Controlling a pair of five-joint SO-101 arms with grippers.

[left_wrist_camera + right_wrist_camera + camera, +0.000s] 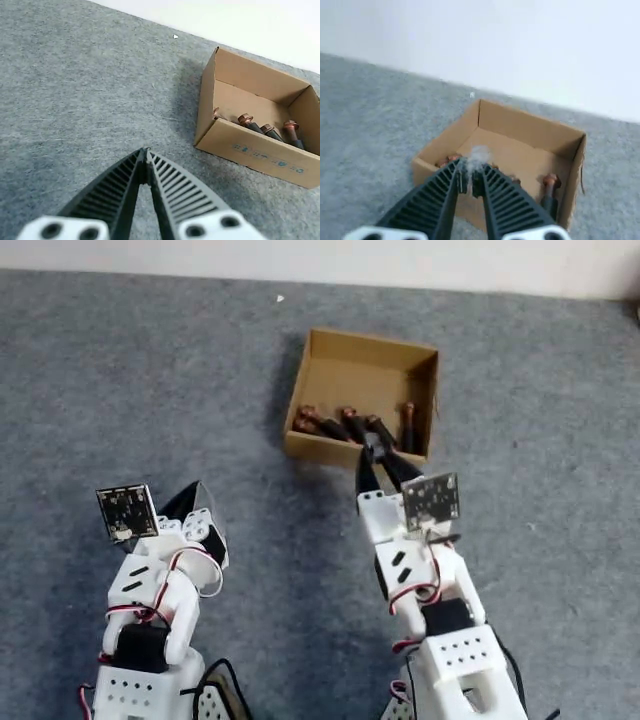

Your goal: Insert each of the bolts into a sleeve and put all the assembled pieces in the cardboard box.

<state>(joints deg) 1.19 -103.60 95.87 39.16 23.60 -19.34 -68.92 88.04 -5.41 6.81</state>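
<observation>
Left pincer [145, 152], black ribbed plastic on white arm, pressed together, pinching nothing, low over near-left part of grey felt surface [120, 370]. Right pincer [469, 174], same build, tips all but closed with nothing seen between, at near wall of open brown cardboard box [365, 352]. Cardboard box near far edge of surface, right of middle, well apart from left pincer. Inside, along its near wall: about five copper-headed bolts in dark sleeves [345, 426], lying side by side. Judged: every piece seen already assembled and boxed, so task done or nearly so; at most, right arm to draw back.
</observation>
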